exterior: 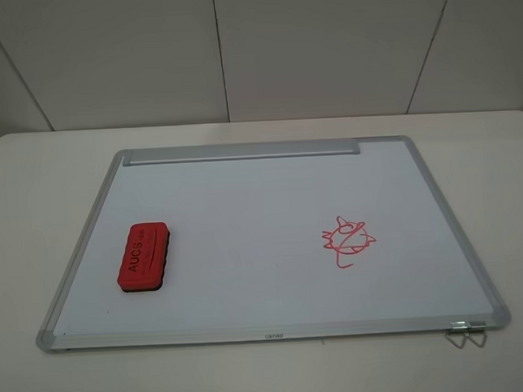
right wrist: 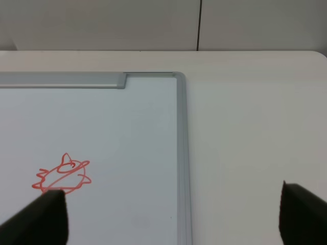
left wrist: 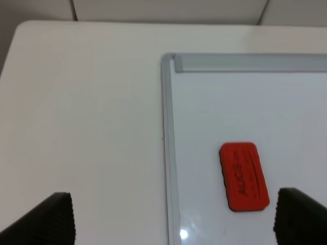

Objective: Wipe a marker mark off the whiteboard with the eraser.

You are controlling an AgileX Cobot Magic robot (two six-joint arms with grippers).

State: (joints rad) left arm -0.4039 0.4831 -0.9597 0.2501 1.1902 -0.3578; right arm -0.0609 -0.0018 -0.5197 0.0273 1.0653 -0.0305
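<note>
The whiteboard (exterior: 245, 205) lies flat on the table, with its grey tray strip (exterior: 242, 152) along the far edge. On its left part rests the red eraser (exterior: 143, 256), lettering up, also seen in the left wrist view (left wrist: 244, 176). No zigzag marker mark shows in any view. My left gripper (left wrist: 173, 219) is open, its fingers (left wrist: 53, 217) wide apart above the board's left frame and short of the eraser. My right gripper (right wrist: 171, 217) is open over the board's right frame. Neither gripper appears in the exterior view.
A round bug-like red scribble (exterior: 348, 240) with a tail sits on the board's right half; the right wrist view also shows this scribble (right wrist: 62, 176). Metal clips (exterior: 465, 333) hang at the board's near right corner. White table (exterior: 35, 188) surrounds the board.
</note>
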